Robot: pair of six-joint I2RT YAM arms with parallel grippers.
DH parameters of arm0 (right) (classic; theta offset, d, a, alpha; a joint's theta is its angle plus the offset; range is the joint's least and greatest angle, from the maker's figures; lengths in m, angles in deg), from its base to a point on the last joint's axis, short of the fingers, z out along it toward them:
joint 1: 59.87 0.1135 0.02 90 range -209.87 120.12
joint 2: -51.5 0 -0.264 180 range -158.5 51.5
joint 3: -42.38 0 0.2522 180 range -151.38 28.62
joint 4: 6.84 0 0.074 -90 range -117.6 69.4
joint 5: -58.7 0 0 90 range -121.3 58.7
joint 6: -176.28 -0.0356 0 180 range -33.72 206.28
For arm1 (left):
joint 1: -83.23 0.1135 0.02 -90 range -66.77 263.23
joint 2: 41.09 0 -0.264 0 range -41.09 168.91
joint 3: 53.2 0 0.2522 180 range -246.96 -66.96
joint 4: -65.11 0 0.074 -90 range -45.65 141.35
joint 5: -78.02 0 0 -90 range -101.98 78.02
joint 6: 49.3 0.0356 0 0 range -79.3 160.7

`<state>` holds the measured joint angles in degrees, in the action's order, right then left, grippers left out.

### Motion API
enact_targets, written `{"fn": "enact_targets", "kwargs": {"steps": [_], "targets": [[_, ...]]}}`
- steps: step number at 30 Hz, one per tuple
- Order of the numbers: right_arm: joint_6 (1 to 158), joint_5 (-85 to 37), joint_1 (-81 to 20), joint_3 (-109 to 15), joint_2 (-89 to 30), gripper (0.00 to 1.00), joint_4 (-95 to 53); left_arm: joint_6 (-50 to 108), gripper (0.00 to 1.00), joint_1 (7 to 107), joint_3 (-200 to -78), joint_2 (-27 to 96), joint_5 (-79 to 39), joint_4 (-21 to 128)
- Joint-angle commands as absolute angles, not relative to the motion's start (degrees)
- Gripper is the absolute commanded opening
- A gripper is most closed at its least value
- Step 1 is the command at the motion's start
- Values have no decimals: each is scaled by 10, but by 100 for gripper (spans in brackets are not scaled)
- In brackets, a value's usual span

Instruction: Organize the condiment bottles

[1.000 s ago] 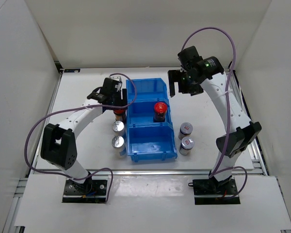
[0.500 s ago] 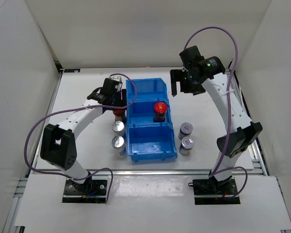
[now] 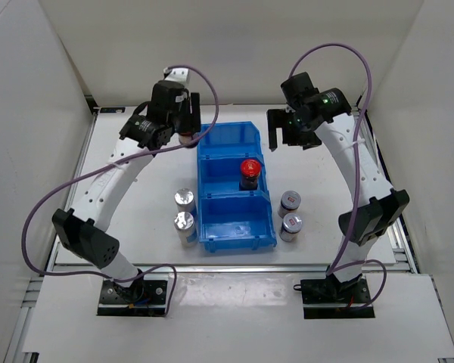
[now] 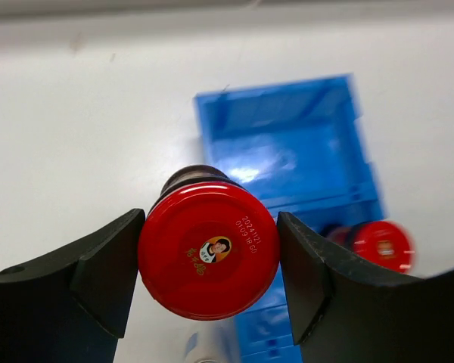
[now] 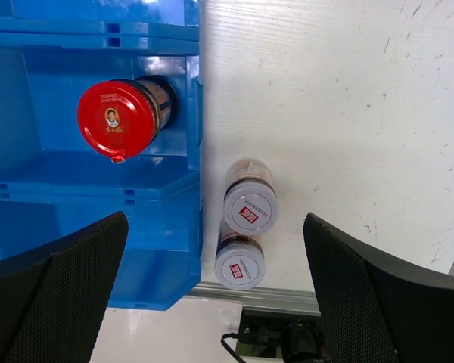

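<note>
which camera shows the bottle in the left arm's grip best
Left wrist: the held bottle sits centre frame, red cap clamped between both fingers. The top view shows it mostly hidden by the left gripper. The right wrist view shows only another red-capped bottle, not this one.

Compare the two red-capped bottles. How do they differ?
The held bottle is clamped by the left pincer; the binned bottle stands free. The held bottle is outside the blue bin, by its far left corner; the binned bottle sits in its middle compartment. Both have red caps bearing a small face logo.
</note>
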<state>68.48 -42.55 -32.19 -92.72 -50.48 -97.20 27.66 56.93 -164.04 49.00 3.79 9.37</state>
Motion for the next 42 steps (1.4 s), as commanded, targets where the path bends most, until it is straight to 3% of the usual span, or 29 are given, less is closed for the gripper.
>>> {"fn": "enact_targets", "kwargs": {"steps": [1,7,11,31,35,39,42], "targets": [[669,-432,-339,-915,-497,100,-980,266,11,527,-1724,472,51,114],[625,-400,-404,-880,-497,100,-999,224,11,452,-1759,493,49,99],[619,-368,-429,-842,-472,100,-991,199,11,438,-1717,493,49,93],[676,-294,-429,-717,-462,100,-946,129,12,426,-1591,606,25,157],[683,-281,-429,-700,-476,100,-946,129,32,426,-1567,601,14,157],[689,-267,-429,-676,-500,100,-965,129,76,426,-1548,601,-2,157],[689,-267,-429,-666,-505,100,-965,135,90,432,-1541,589,6,157]]}}
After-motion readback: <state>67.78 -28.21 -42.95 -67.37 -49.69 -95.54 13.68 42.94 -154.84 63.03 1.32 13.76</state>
